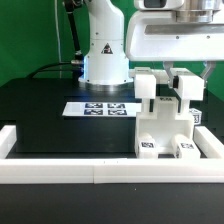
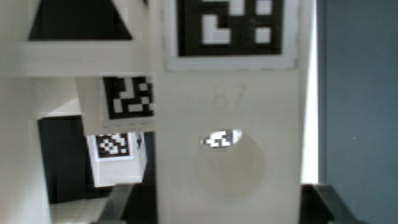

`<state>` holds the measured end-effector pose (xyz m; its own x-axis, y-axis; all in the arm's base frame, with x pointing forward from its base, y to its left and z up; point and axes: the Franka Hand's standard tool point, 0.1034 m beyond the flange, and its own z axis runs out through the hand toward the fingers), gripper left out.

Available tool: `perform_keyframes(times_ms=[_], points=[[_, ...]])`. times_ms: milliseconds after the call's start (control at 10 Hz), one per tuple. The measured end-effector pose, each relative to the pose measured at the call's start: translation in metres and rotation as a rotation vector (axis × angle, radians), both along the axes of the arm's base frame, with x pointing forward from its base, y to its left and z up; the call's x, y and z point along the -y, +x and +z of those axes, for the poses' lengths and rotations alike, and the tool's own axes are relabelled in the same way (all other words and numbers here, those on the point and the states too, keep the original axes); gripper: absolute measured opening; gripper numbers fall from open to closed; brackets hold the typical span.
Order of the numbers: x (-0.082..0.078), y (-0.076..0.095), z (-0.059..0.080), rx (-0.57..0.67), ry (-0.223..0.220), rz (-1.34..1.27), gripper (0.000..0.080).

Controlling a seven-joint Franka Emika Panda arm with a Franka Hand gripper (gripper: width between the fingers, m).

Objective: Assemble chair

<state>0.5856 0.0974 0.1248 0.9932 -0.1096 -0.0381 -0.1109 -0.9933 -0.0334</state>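
Matt white plastic chair (image 1: 165,120) on a dull black surface (image 1: 40,120).
The chair parts look smooth and matt, with printed black-and-white tags stuck flat on them; one face shows a faint moulded mark and a hole right through it. The rail (image 1: 60,168) is the same dull white. The arm (image 1: 105,45) has a glossier white shell. The tool (image 2: 231,205) has dark matt fingers (image 2: 121,208).

Pincer (image 1: 177,74) vertical under the wrist, jaws tight on a chair post (image 2: 222,160).
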Motion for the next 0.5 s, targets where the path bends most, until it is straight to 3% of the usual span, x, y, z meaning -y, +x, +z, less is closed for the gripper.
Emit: perform_keyframes(times_ms=[500], points=[[-0.0017,-0.0004,0.0015,0.002,0.001,0.002,0.0288]])
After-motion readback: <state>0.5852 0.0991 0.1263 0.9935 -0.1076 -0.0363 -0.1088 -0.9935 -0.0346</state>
